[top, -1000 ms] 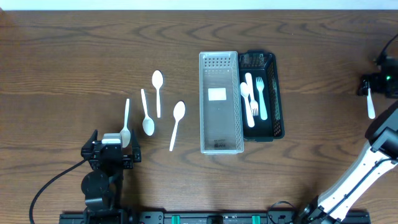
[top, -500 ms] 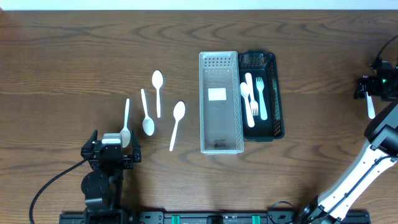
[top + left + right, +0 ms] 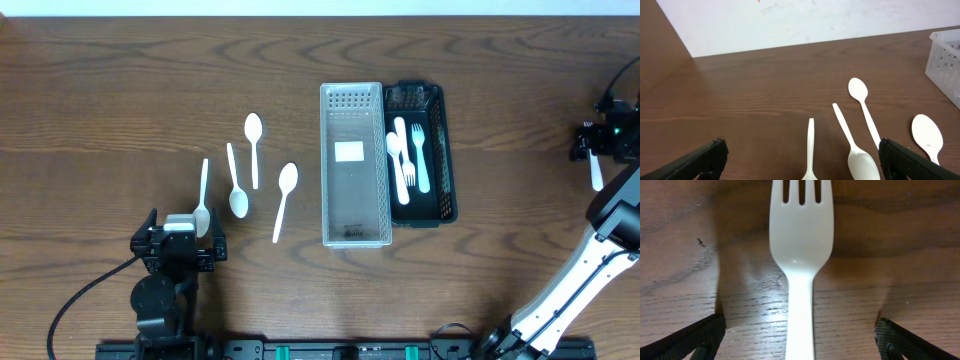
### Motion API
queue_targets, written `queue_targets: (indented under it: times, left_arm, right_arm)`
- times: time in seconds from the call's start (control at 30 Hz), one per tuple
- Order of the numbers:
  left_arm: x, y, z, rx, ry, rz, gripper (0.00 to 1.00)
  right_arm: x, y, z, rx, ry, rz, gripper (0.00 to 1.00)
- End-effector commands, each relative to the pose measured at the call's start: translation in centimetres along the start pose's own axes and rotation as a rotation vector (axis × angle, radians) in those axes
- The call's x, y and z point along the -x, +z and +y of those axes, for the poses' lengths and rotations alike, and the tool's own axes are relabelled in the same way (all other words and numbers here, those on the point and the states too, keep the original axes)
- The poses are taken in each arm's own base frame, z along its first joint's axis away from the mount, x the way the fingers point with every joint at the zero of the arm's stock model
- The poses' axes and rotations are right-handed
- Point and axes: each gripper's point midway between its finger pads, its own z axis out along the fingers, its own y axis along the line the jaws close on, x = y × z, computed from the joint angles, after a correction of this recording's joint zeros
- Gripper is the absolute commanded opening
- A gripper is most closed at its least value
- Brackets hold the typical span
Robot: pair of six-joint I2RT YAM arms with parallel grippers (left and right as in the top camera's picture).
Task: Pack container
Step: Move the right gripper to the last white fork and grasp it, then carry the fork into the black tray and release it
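- The clear container (image 3: 325,165), a long translucent bin with small perforations along its far end, stands lengthwise at the middle of the table (image 3: 120,90). A white label (image 3: 349,152) shows on its floor.
- Touching its right side stands the black container (image 3: 447,150), a slotted tray of about the same length set slightly further back. White forks (image 3: 418,155) lie lengthwise in it, side by side.
- To the left of the clear container four white spoons lie loose on the wood. The nearest spoon (image 3: 284,200) is slanted with its bowl away from the robot. Two more (image 3: 253,150) (image 3: 237,182) lie beside each other with bowls at opposite ends.
- The fourth spoon (image 3: 203,195) lies furthest left, with its bowl just in front of the left gripper (image 3: 182,232).
- In the left wrist view the dark fingers (image 3: 695,160) sit at the two lower corners with the jaws wide apart, gripping nothing. The spoons spread out ahead of them, and a corner of the clear container shows at the right edge.
- Far to the right, well apart from both containers, a single white fork (image 3: 801,255) appears to lie on the wood.
- The right gripper (image 3: 800,327) straddles this fork. Its jaws are spread wide, one finger at each side of the handle and neither touching it, and the tines point away from the camera.
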Motion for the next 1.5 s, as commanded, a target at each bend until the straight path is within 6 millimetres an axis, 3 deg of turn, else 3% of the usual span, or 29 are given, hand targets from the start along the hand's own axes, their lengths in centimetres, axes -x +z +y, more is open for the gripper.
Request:
queue_targets:
  times: [0.0, 0.17, 0.37, 0.43, 0.53, 0.63, 0.87, 0.97, 1.03, 1.1, 1.27, 1.47]
  left_arm:
    - [-1.4, 0.3, -0.1, -0.003, -0.006, 0.034, 0.98]
    - [-1.4, 0.3, -0.1, -0.003, -0.006, 0.034, 0.98]
    - [-1.4, 0.3, -0.1, -0.003, -0.006, 0.034, 0.98]
    - [-1.4, 0.3, -0.1, -0.003, -0.006, 0.034, 0.98]
    - [-1.4, 0.3, -0.1, -0.003, -0.006, 0.034, 0.98]
    - [-1.4, 0.3, -0.1, -0.003, -0.006, 0.034, 0.98]
    - [-1.4, 0.3, -0.1, -0.003, -0.006, 0.034, 0.98]
    - [-1.4, 0.3, -0.1, -0.003, -0.006, 0.034, 0.98]
    - [-1.4, 0.3, -0.1, -0.003, -0.006, 0.034, 0.98]
    - [-1.4, 0.3, -0.1, -0.003, -0.006, 0.034, 0.98]
    - [-1.4, 0.3, -0.1, -0.003, -0.006, 0.034, 0.98]
    - [-1.4, 0.3, -0.1, -0.003, -0.006, 0.034, 0.98]
  right_arm:
    - [-0.6, 1.8, 0.8, 0.020, -0.025, 0.040, 0.99]
    - [-0.6, 2.0, 0.9, 0.024, -0.025, 0.040, 0.98]
    - [-0.3, 2.1, 0.7, 0.017, 0.010, 0.029, 0.73]
    - [-0.3, 2.1, 0.7, 0.016, 0.010, 0.027, 0.61]
    - [-0.2, 2.1, 0.7, 0.014, 0.012, 0.025, 0.28]
    - [-0.1, 2.1, 0.8, 0.014, 0.027, 0.024, 0.06]
    - [0.7, 1.0, 1.5, 0.011, 0.021, 0.016, 0.01]
    - [2.2, -1.4, 1.7, -0.007, 0.025, -0.024, 0.01]
    - [3.8, -4.0, 2.2, -0.016, 0.066, -0.075, 0.01]
    - [5.0, -6.7, 3.9, 0.026, 0.079, -0.122, 0.01]
    - [6.6, -13.2, 10.8, 0.160, 0.120, -0.174, 0.01]
    - [6.2, -17.5, 20.3, 0.310, 0.064, -0.149, 0.01]
